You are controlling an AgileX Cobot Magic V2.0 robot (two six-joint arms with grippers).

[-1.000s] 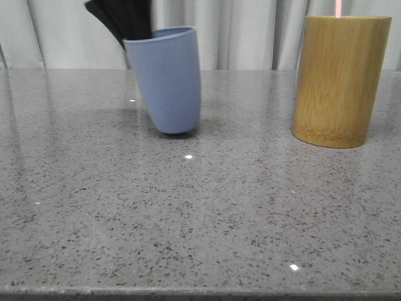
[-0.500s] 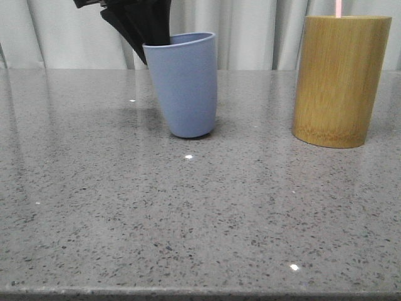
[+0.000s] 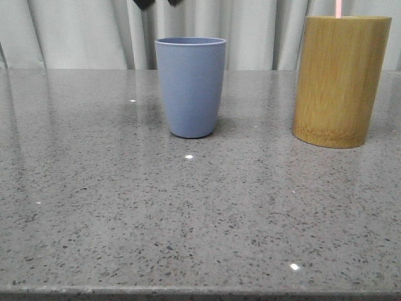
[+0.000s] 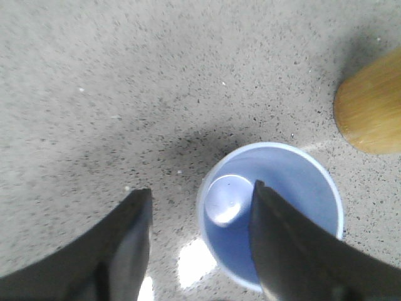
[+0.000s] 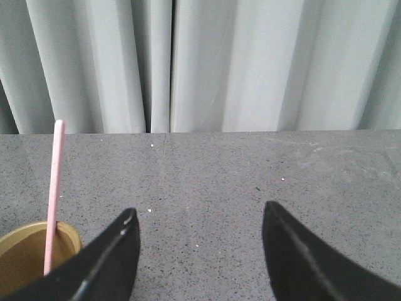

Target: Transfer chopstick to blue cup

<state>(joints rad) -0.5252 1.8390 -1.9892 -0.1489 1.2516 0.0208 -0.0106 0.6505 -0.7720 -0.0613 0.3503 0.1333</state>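
The blue cup [image 3: 191, 86] stands upright and empty on the grey table; the left wrist view looks down into it [image 4: 294, 188]. My left gripper [image 4: 200, 194] is open above the cup, one finger over its mouth, one outside; only its tips [image 3: 145, 4] show at the top of the front view. A pale pink chopstick [image 5: 52, 194] stands in the bamboo cylinder [image 5: 25, 254], its tip showing above the cylinder in the front view [image 3: 338, 7]. My right gripper [image 5: 197, 216] is open and empty beside the cylinder.
The bamboo cylinder [image 3: 339, 80] stands to the right of the blue cup and also shows in the left wrist view [image 4: 371, 106]. Grey curtains [image 3: 75, 37] hang behind the speckled table [image 3: 188, 213].
My left gripper has let go of the blue cup and risen. The cup moved right, went from tilted to upright and now stands on the table.
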